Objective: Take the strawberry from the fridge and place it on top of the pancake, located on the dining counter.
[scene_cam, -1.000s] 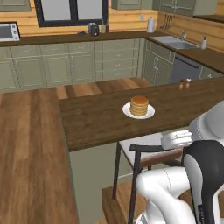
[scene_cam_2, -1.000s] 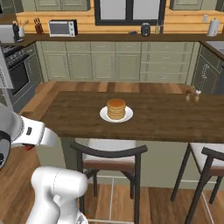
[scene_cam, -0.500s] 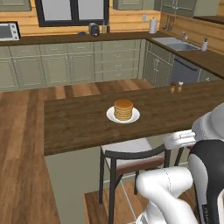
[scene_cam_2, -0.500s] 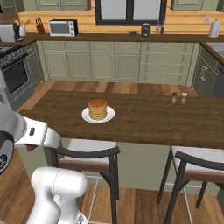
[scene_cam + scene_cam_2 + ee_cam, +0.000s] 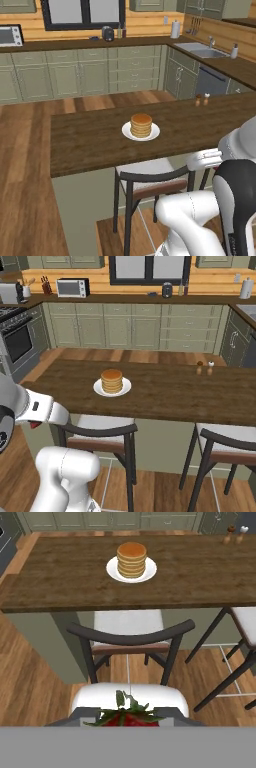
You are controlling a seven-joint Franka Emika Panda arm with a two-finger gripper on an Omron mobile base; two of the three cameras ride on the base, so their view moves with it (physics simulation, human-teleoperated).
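Observation:
In the hand view the strawberry (image 5: 131, 718), red with green leaves, sits at the bottom edge, and my gripper (image 5: 130, 715) is shut on it. The pancake (image 5: 131, 559) is a golden-brown stack on a small white plate (image 5: 114, 571), farther ahead on the dark wooden dining counter (image 5: 60, 577). From the base, the pancake (image 5: 141, 125) (image 5: 111, 381) lies near the counter's (image 5: 85, 145) (image 5: 165, 396) middle, well beyond my arm. The fridge is out of view.
A dark-framed stool (image 5: 130, 637) (image 5: 150, 182) (image 5: 100, 431) stands between me and the counter, and another stool (image 5: 225, 441) is to its right. Salt and pepper shakers (image 5: 205, 368) stand on the counter's right part. Cabinets, a microwave (image 5: 72, 287) and a stove (image 5: 15, 336) line the back.
The base drove, so the counter with the pancake slid left in both base views during the first half second. It has barely shifted since. The gripper stays shut.

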